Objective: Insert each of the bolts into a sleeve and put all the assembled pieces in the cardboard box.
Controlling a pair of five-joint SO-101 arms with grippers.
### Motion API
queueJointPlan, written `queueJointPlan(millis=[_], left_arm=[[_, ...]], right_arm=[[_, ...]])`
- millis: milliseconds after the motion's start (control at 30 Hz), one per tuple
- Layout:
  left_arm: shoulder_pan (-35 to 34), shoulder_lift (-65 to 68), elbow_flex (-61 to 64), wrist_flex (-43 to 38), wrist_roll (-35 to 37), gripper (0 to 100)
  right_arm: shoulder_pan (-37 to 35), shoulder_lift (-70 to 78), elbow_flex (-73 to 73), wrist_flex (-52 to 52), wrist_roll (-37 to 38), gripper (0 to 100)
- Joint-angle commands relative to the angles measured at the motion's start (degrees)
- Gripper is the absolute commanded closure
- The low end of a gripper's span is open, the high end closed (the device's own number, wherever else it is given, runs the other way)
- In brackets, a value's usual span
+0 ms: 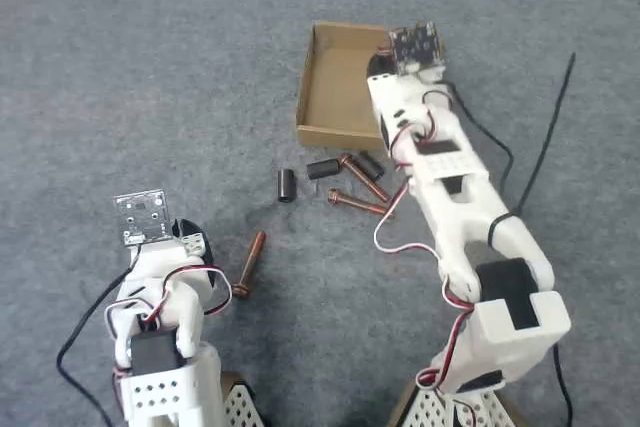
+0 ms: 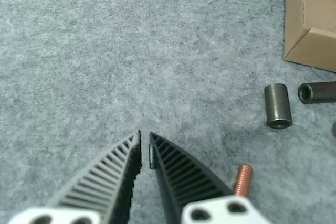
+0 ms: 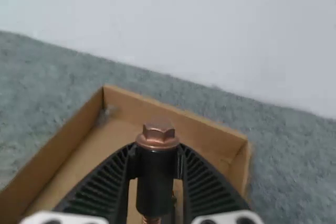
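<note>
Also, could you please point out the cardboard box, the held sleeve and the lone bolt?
cardboard box (image 1: 306,82): high view, left wall.
held sleeve (image 3: 156,179): right wrist view, barrel middle.
lone bolt (image 1: 251,262): high view, mid-shank.

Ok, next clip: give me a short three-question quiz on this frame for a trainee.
1. True or false: the left arm's jaws grip a bolt.
2. Over the cardboard box, the right arm's jaws hold: A) a bare sleeve, B) a bolt seated in a sleeve, C) nothing.
3. How many loose bolts lie on the carpet?
Key: 1 false, they are empty; 2 B; 3 three.
</note>
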Motion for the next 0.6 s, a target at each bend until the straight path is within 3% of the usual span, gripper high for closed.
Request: queueJointPlan(millis=[0,567], left_arm=[[-0.4,0.2,-0.7,0.1,-0.8,97],[-0.4,0.2,-0.7,-0.1,-0.8,97]], right_arm=[[1.9,-1.3,-9.0,8.4,0.5,99.1],[6.7,24.2,-43.3,34.9,0.2,99.0]])
